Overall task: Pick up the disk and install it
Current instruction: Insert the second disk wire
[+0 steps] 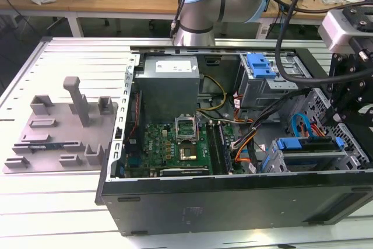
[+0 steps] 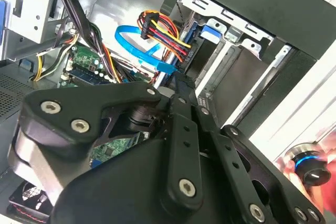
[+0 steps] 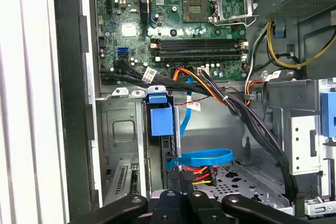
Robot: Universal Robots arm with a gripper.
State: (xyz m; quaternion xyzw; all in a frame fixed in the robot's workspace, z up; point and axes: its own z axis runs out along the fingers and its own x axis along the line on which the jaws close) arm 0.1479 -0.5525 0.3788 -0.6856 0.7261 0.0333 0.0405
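Jaws shut; gripper (image 1: 349,100) hangs over the disk (image 1: 309,146) amid blue cable (image 3: 202,157) and wire bundle (image 3: 231,100).

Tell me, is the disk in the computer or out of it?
In. The disk sits on edge in the drive cage inside the open case, its blue bracket up, with the gripper just above it.

Silver-and-pale-blue jointed arm (image 1: 201,4), black cables trailing, ends in black screw-studded linkage gripper (image 2: 178,145).
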